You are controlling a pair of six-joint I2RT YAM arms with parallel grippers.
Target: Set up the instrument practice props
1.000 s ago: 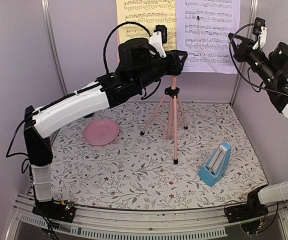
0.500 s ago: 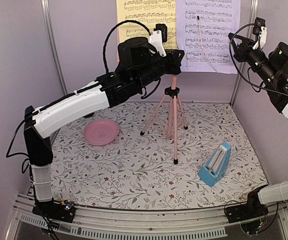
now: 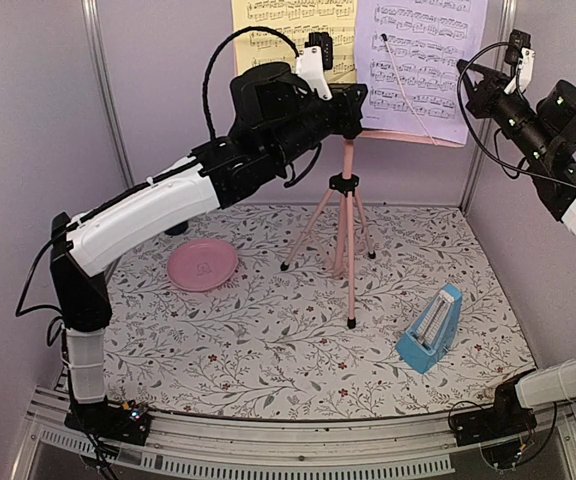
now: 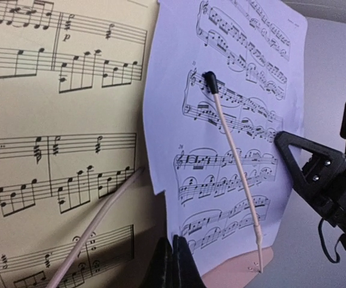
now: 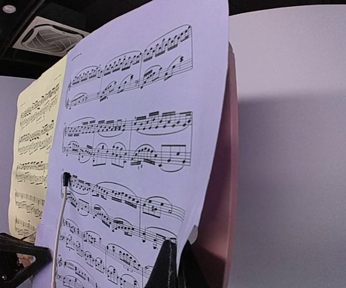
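The setup looks close to finished. The pink tripod music stand [image 3: 343, 184] is on its three feet toward 12 o'clock on the floral table [image 3: 268, 340]. The yellow sheet [image 3: 273, 25] and the lavender sheet [image 3: 423, 60] lie side by side on its desk, and a thin wire page holder [image 4: 236, 174] lies across the lavender one. The blue pyramid metronome [image 3: 431, 328] stands upright near 4 o'clock, well apart from the stand. What is left, I judge, is squaring the desk and pages, which lean a little, and letting go.

The left arm reaches long and high from 7 o'clock. The left gripper [image 4: 172, 252] has its fingers pressed together at the desk's lower edge where the two sheets meet. Whether they pinch paper or ledge I cannot tell. The right arm is raised at 2 o'clock. The right gripper [image 5: 172, 249] is also closed, at the lavender sheet's outer edge beside the pink desk edge. What it holds, if anything, is unclear.
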